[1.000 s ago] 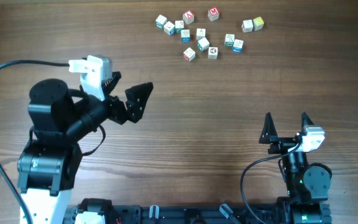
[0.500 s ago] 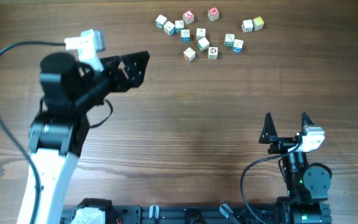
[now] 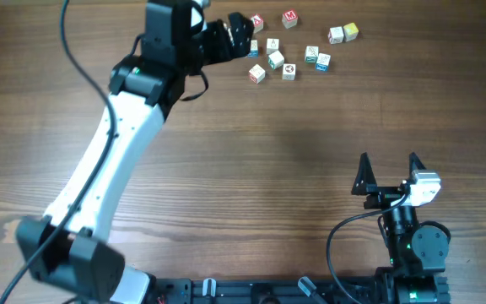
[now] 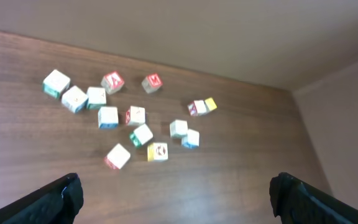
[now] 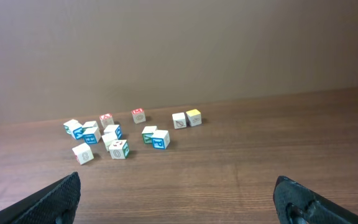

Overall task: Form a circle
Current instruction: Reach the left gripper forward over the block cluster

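Observation:
No circle shows; several small white cubes (image 3: 276, 59) with coloured letters lie loosely scattered at the far middle of the table. My left gripper (image 3: 245, 35) hovers open over the left end of that scatter and hides a few cubes from overhead. In the left wrist view the cubes (image 4: 135, 116) lie ahead of the left gripper (image 4: 176, 196), whose black fingertips (image 4: 67, 194) are wide apart with only bare wood between them. My right gripper (image 3: 389, 165) stands open near the front right, far from the cubes (image 5: 118, 149). Nothing sits inside the right gripper (image 5: 179, 193).
A pair of cubes (image 3: 343, 33), one with a yellow face, sits apart at the scatter's right end. The left arm (image 3: 116, 143) stretches diagonally across the left half of the table, its cable (image 3: 67, 51) looping above. The right arm's base (image 3: 412, 245) stands at the front edge.
My left arm has swung from the left middle of the table out to the far cubes, and its gripper now covers the scatter's left end. The right arm has not moved.

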Robot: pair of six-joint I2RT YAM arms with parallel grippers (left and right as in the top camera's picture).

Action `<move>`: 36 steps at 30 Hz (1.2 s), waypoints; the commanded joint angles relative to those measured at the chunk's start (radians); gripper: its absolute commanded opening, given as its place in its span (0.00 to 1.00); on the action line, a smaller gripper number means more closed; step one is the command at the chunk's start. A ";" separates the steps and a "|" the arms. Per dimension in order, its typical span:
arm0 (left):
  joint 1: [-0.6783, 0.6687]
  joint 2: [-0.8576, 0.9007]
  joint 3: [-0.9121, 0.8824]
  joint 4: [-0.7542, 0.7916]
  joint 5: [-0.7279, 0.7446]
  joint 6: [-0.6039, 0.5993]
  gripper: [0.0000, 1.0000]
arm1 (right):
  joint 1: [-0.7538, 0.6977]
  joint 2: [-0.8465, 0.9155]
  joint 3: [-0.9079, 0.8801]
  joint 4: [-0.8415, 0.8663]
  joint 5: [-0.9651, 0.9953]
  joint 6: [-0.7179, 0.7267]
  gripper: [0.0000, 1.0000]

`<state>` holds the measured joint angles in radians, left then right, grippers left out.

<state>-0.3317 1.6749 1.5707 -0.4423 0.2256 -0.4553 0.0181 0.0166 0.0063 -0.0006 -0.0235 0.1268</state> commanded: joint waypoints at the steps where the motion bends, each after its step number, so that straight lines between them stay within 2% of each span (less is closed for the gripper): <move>1: -0.016 0.103 0.057 0.073 -0.022 -0.010 1.00 | 0.005 -0.003 -0.001 0.003 -0.011 0.005 1.00; 7: -0.037 0.255 0.060 0.208 -0.027 -0.009 1.00 | 0.005 -0.003 -0.001 0.003 -0.011 0.005 1.00; 9: -0.037 0.307 0.060 0.235 -0.042 0.027 1.00 | 0.005 -0.003 -0.001 0.003 -0.011 0.005 1.00; 10: -0.039 0.344 0.059 0.263 -0.068 0.066 1.00 | 0.005 -0.003 -0.001 0.003 -0.011 0.005 1.00; 13: -0.048 0.413 0.059 0.320 -0.179 0.074 1.00 | 0.005 -0.003 -0.001 0.003 -0.011 0.005 1.00; 16: -0.055 0.468 0.059 0.374 -0.194 0.072 1.00 | 0.005 -0.003 -0.001 0.003 -0.011 0.005 1.00; 22: -0.054 0.528 0.064 0.384 -0.198 0.051 0.99 | 0.005 -0.003 -0.001 0.003 -0.011 0.005 1.00; 25: -0.043 0.530 0.134 0.296 -0.235 0.054 1.00 | 0.005 -0.003 -0.001 0.002 -0.011 0.005 1.00; 30: -0.018 0.546 0.431 -0.023 -0.271 0.059 1.00 | 0.005 -0.003 -0.001 0.003 -0.011 0.005 1.00; 33: 0.005 0.601 0.644 -0.193 -0.243 0.059 0.99 | 0.005 -0.003 -0.001 0.003 -0.011 0.005 1.00; 36: 0.015 0.655 0.762 -0.278 -0.196 0.059 0.99 | 0.005 -0.003 -0.001 0.003 -0.011 0.004 1.00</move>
<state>-0.3347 2.2410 2.2055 -0.6518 -0.0143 -0.4053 0.0181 0.0166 0.0063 -0.0006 -0.0235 0.1268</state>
